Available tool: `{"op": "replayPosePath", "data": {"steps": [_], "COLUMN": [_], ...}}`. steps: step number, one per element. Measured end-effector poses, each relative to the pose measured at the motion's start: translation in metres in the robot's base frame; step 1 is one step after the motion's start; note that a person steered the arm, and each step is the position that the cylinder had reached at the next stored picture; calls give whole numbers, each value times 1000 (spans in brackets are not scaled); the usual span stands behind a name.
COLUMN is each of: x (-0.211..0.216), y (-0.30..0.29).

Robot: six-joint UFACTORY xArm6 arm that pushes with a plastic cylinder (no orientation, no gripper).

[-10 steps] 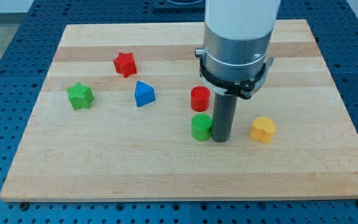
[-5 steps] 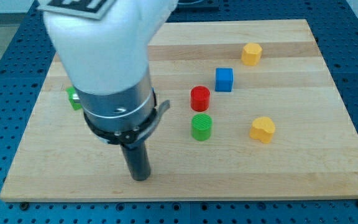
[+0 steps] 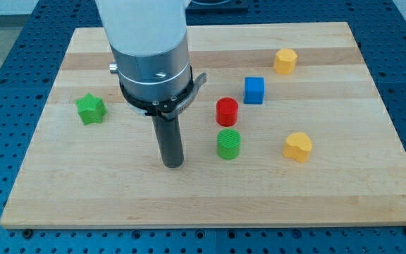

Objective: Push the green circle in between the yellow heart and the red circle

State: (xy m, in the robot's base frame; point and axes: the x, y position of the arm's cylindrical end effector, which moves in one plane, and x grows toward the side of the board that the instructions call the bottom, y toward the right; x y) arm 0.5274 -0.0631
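ribbed green circle (image 3: 228, 144), my tip (image 3: 173, 164) leftward (apart)

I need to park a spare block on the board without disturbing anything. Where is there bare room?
Free: the view's bottom strip of the board, and the right edge beyond the yellow heart. Crowded: around the red circle, green circle and blue cube. My tip stands left of the green circle.

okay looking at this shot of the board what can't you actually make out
- Camera view: board behind the arm's body is covered; any blocks there are unseen.
- Arm's upper part: cut off by the view's top.
- My tip: its back side faces away.
- Yellow block near the view's top: exact shape unclear.
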Motion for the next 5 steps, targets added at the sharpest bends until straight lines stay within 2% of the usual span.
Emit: {"op": "replayPosePath", "data": {"steps": [3,5], "x": [-2,-21], "y": [33,67]}}
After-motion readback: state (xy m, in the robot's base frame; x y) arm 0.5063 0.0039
